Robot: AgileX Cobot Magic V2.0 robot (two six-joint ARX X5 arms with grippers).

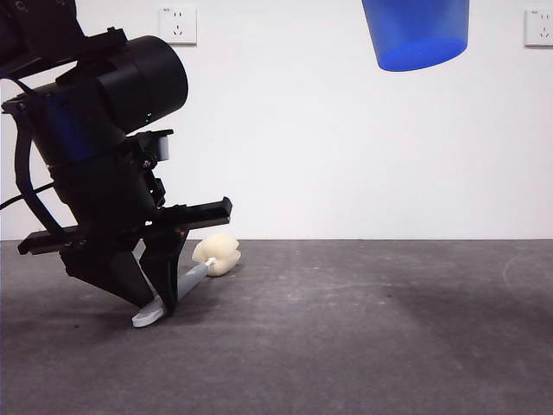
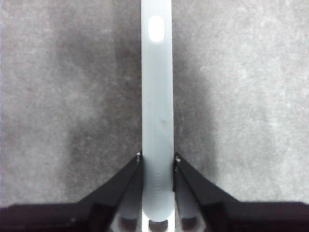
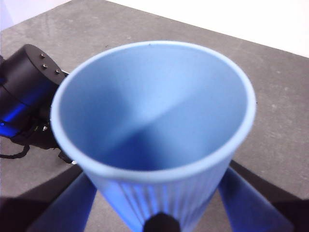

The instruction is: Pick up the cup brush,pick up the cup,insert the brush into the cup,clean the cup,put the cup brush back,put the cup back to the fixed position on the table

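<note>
The left gripper [image 1: 160,298] is down low on the table [image 1: 363,337], and it is squeezing the grey handle of the cup brush [image 1: 192,278]. In the left wrist view, the two black jaws are pressing on both sides of the handle [image 2: 157,121]. The brush is lying on the table. Its yellow sponge head [image 1: 216,253] is resting on the table just past the left gripper, and the end of the handle is poking out under the jaws.

The right gripper [image 3: 161,220] is holding the cup [image 3: 154,121] up in the air, far from the brush and high above the table. Its jaws are hugging the lower part of the blue cup, with the open mouth facing the camera. In the front view, only the bottom of the cup [image 1: 416,33] is showing at the top.

What could go wrong? The left gripper is holding the brush near the handle's end, so the long part with the sponge might roll or shift when the jaws let go. If the handle slips, the brush could fall back on the table. The cup is smooth and gets thinner at the bottom, so it might slide out on the way down to the table. If the sponge misses the mouth, it could bump the rim and knock the cup crooked.
</note>
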